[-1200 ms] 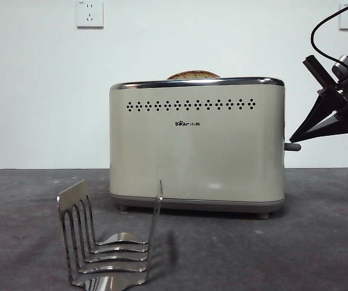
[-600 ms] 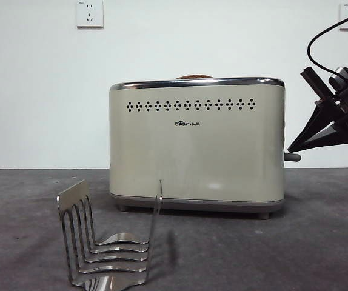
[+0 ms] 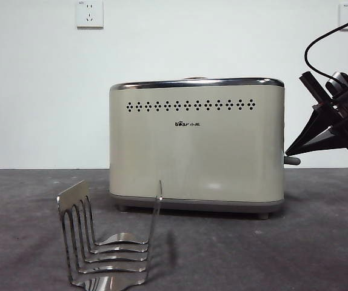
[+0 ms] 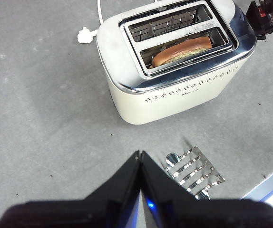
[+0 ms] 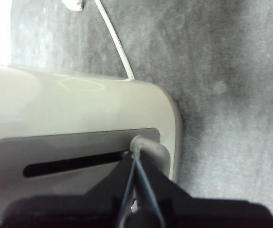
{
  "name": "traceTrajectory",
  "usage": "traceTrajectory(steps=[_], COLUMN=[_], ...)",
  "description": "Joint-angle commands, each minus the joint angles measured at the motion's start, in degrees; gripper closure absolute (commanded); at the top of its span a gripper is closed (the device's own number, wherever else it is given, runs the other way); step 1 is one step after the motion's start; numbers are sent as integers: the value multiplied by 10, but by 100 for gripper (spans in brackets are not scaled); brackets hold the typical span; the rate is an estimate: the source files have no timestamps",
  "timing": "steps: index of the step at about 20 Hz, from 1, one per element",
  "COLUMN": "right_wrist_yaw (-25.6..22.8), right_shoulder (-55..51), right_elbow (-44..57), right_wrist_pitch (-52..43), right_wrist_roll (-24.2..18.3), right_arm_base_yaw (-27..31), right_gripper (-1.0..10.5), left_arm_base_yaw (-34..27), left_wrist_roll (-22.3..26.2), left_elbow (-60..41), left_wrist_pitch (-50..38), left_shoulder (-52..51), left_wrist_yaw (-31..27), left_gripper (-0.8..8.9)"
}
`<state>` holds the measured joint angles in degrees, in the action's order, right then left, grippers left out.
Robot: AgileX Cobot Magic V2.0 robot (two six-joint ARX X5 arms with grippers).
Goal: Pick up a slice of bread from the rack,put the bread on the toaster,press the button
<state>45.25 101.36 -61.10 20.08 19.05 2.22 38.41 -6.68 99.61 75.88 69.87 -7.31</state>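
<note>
Cream toaster (image 3: 196,145) on the worktop (image 3: 319,242): slice of bread (image 4: 181,51) sunk in its slot. Right hand (image 5: 135,159), jaws closed, tip on the button (image 3: 291,160). Left hand (image 4: 140,156) closed, empty, above the rack (image 3: 107,242).

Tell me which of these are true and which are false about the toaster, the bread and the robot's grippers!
1. The slice of bread sits down inside a toaster slot. True.
2. The rack holds a slice. False: its dividers hold nothing.
3. The right gripper is at the button on the toaster's narrow side. True.
4. The left gripper grips the rack. False: it is shut on nothing, above the table, apart from the rack.
5. The toaster lies tipped on its side. False: it stands upright.
</note>
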Motion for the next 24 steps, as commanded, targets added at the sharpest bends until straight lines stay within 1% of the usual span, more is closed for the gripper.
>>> traceTrajectory(steps=[1, 8, 15, 24], right_wrist_yaw=[-65, -64, -43, -43], right_shoulder=[38, 38, 26, -58], right_elbow=[28, 28, 4, -40], right_wrist_pitch=[40, 40, 50, 90], right_wrist_roll=[-16, -17, -17, -18], right_arm_base_yaw=[-3, -3, -3, -3], right_gripper=[953, 953, 953, 953], left_arm_base_yaw=[-1, -1, -1, -1], left_wrist_roll=[-3, -3, -2, -2], left_elbow=[-6, -6, -6, -6], left_wrist_pitch=[-1, -1, -1, -1], left_shoulder=[-2, -1, -1, -1], left_wrist_yaw=[0, 0, 0, 0], left_gripper=[819, 819, 819, 819])
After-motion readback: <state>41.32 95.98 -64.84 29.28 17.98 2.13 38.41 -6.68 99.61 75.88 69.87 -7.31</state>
